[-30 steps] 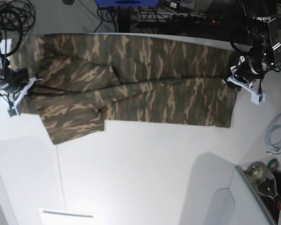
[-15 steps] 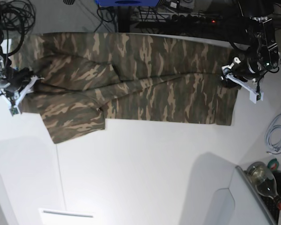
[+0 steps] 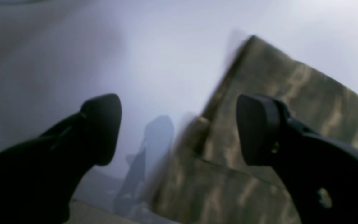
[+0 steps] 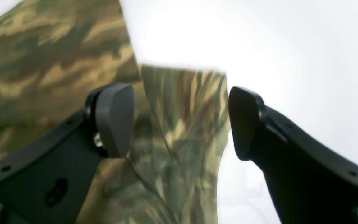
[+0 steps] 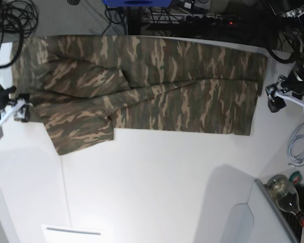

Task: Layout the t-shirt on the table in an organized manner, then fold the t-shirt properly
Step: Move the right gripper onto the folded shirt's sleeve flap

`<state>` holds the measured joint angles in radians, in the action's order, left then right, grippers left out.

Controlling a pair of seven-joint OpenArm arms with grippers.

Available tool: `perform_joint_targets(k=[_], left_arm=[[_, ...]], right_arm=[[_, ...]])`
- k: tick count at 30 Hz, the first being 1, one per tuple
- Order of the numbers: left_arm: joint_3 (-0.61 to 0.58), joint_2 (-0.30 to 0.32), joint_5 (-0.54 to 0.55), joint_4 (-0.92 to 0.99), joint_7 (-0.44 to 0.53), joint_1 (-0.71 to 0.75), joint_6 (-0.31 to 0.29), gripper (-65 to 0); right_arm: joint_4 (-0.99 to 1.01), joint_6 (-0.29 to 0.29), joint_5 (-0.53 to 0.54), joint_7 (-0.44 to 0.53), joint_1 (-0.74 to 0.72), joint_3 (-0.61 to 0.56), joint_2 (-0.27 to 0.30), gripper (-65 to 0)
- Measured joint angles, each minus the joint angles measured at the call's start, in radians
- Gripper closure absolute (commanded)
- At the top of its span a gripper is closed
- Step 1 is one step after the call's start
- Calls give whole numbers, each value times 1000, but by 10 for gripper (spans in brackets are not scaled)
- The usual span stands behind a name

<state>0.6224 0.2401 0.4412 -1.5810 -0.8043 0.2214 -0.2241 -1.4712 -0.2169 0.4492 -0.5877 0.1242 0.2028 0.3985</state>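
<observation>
T-shirt (image 5: 142, 91): lay spread along far half of white worktop (image 5: 157, 187), half-folded.
Left fingers (image 3: 179, 130): stood apart, empty, beside hem corner.
Right fingers (image 4: 179, 121): stood apart, empty, above sleeve.
Risk: folded edge could slip crooked; sleeve lay nearly flat.

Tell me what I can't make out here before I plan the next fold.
- t-shirt neck opening: base view, folded cloth covers it.
- Shirt's far hem: base view, it merges with dark clutter behind the table.
- Cloth detail: left wrist view, motion blur smears it beyond the left gripper.
- Table under the right gripper: right wrist view, glare washes it out.
</observation>
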Motion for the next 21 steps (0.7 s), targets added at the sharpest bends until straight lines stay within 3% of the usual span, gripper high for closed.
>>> perform_joint_targets(k=[1,4,5,9,13,18,21], left_arm=[[-28,-12,-13,-3,-1,8,3,-380],[-132,-59,-18,6,-14,10,1,-53],[-159,-69,2,13,-14,6,-12,0],[-199,-68,-6,52,-7,-3,-8,0],[-192,-68,-19,62,-7,11,8,0],[-147,-59,2,61,-3,12,-9,0],[-73,-50,-19,60,0,20,5,0]], right_arm=[[42,-7,10,8,-44,-13,-6,-444],[240,-34,15,18,-212,-78,-26,-444],[316,-57,16,19,-268,-92,-27,-449],[614,-114,0,77,-454,-128,-46,-453],[848,-120,5,161,-581,-226,-53,-455],[944,-124,1,193,-610,-316,-60,-455],[986,-122,13,267,-613,-325,-85,-455]])
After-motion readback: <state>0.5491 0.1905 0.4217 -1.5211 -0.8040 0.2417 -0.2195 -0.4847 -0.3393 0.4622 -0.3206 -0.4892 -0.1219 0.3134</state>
